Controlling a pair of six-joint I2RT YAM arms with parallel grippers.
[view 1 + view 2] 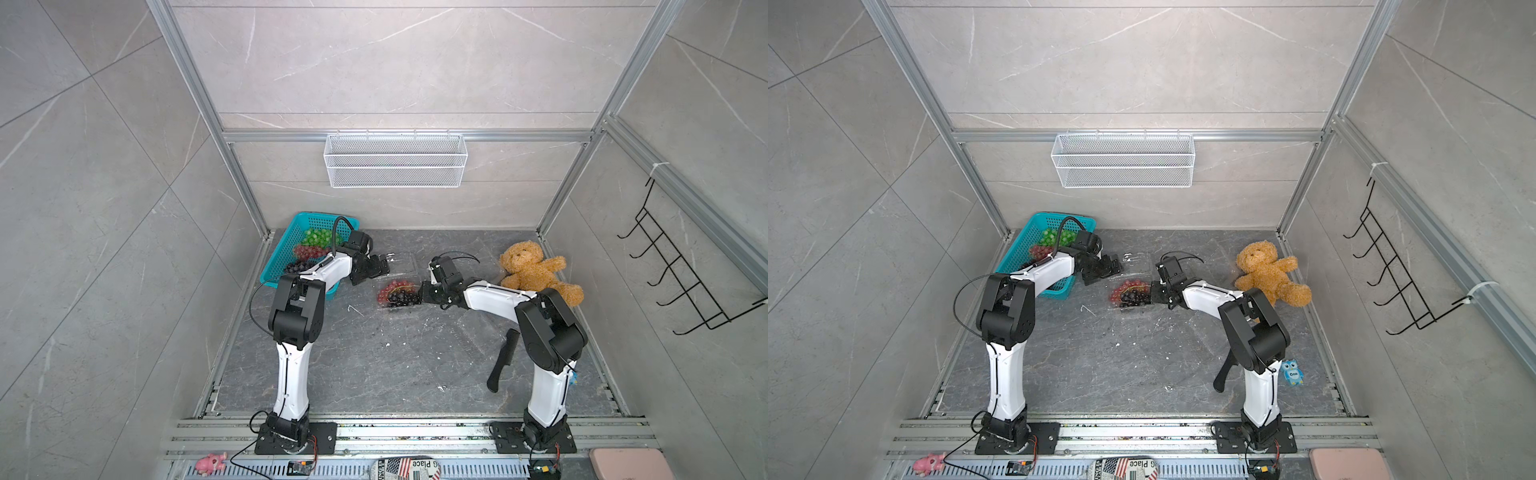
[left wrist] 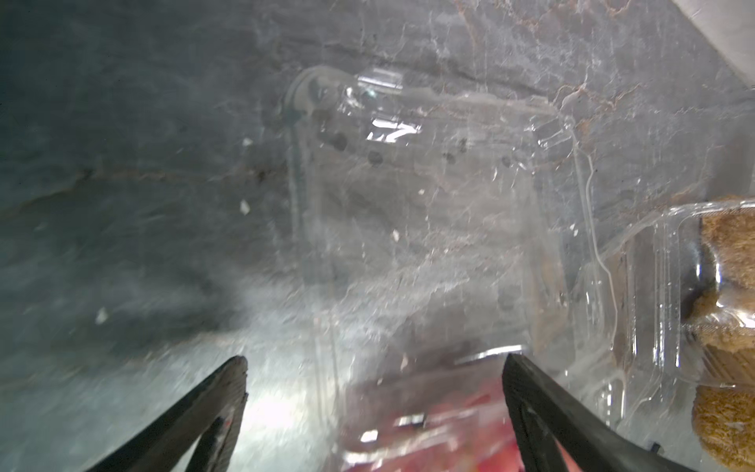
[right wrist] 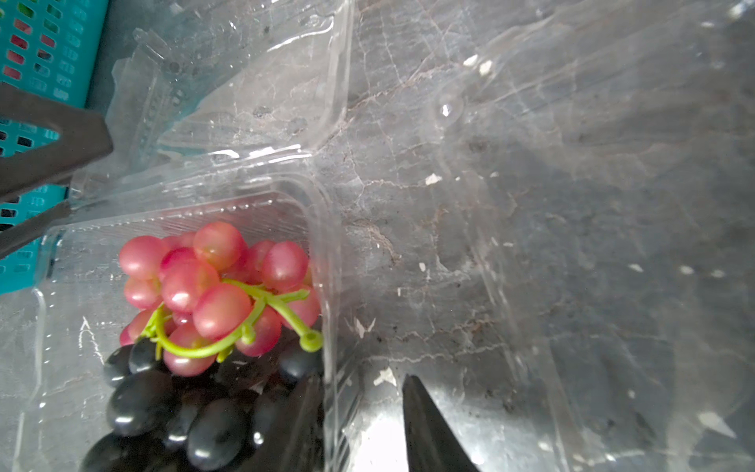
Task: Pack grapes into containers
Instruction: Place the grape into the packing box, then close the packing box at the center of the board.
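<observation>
right jaws: narrowly apart, astride the filled container's [image 3: 331, 253] side wall, with the outer finger [image 3: 429, 429] clear of it.
left jaws: wide apart, empty, over the filled container's open lid.
grapes: red grapes [image 3: 212, 286] on dark grapes [image 3: 184, 417] inside; more in the teal basket [image 1: 282, 249].
handling: thin, springy, slick shell, likely light and sliding on the counter [image 1: 395, 365]; pinch the rim.
views: the right wrist view shows the walls; both top views barely do.

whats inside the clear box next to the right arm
A red grape bunch lies against a dark grape bunch in the clear box. No green ones show. Whatever is under the bunches is covered.
</observation>
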